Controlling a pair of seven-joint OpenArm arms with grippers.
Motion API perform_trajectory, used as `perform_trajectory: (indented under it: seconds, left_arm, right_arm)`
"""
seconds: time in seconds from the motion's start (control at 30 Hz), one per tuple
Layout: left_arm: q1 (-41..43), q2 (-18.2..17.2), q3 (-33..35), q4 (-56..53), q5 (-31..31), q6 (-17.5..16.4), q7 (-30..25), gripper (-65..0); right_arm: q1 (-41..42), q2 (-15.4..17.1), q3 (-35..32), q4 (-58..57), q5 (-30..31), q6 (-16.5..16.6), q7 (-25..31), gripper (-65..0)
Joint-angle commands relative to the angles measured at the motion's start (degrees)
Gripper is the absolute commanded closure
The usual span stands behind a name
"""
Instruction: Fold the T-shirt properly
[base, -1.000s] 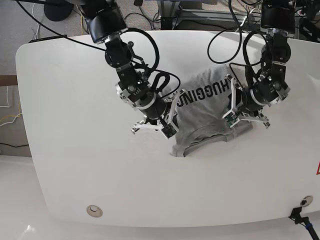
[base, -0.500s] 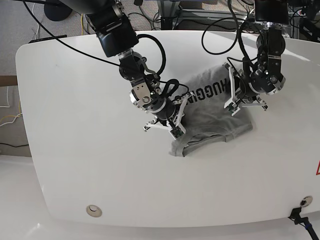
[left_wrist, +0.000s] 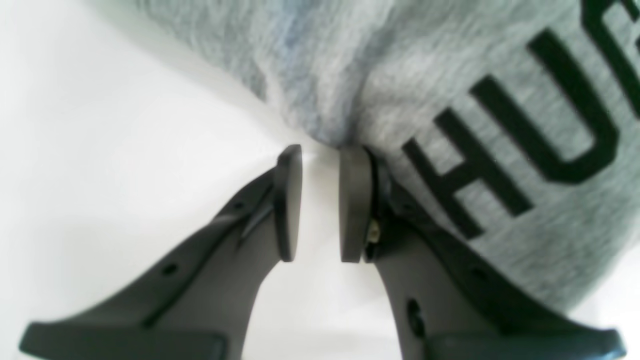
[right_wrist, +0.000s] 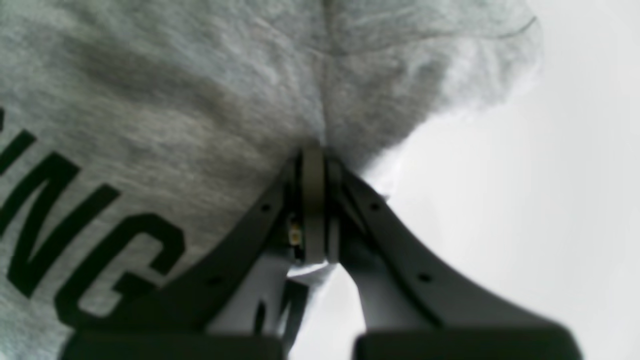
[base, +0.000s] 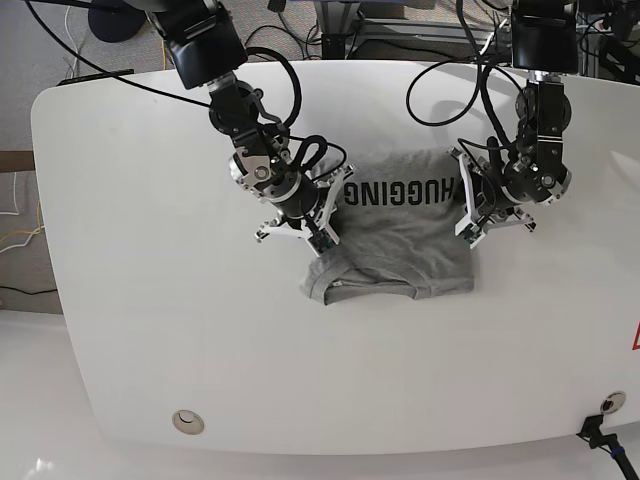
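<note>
A heather-grey T-shirt (base: 400, 235) lies folded into a compact, wrinkled rectangle near the middle of a white table (base: 150, 330), its black block lettering reading "HUGGING" upside down in the base view and its ribbed neckline facing the near edge. Two black robot arms flank the garment from the far side of the table. The right gripper (base: 318, 230), on the left of the base view, sits at that side's edge of the shirt; its wrist camera shows the two dark jaws pressed flat together right at the cloth's border (right_wrist: 315, 165), with grey fabric bunching toward the tips, though whether any cloth is pinched between them cannot be made out. The left gripper (base: 470, 222), on the right of the base view, rests at the opposite edge beside the letter "H"; its wrist view shows the pads standing slightly apart with bare white table visible through the narrow gap (left_wrist: 320, 200), the tips just meeting a crease at the shirt's edge and one finger (left_wrist: 355, 200) lying over the fabric. Cables trail behind the table.
</note>
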Motion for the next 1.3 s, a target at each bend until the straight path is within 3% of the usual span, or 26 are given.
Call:
perform_trajectory:
  seconds: [0.0,0.1,0.53,0.7,0.87,1.07,1.27]
  left_arm:
    - [-0.89,-0.53,-0.63,1.16,-0.57,-0.07,-1.03,-11.0]
    - [0.6,-0.53,-2.91,4.85,-0.48,0.19,-4.46,-11.0]
    - [14.84,0.79,-14.78,9.95,-0.57,0.37,-36.63,-10.9]
    - [22.23,1.31,-16.89,11.35,-0.75,0.28,-44.37,-10.9]
    - [31.02,5.18,-20.76,16.28,-0.75,0.02,-49.91,-10.9]
    - [41.22,8.52,-22.78,18.3,-0.75,0.02,-56.59,-10.9]
    - [53.61,10.28,-22.43,18.12,-0.75,0.02,-62.22,-10.7]
  right_arm:
    - [1.15,-0.21,0.0,1.03,0.11,0.33,0.65,0.0]
    - [0.8,0.23,0.08,5.43,-0.06,0.33,0.65,0.0]
    - [-16.61,3.66,11.95,30.57,-0.41,0.33,0.82,0.0]
    - [-26.28,4.27,15.82,35.58,-0.5,0.33,4.78,0.0]
    - [-37.36,3.92,20.13,35.67,-0.5,0.24,14.01,0.0]
    - [-49.23,3.74,22.94,35.67,0.11,0.24,20.69,0.0]
    - [-59.6,3.39,24.88,35.67,0.03,0.24,22.36,0.0]
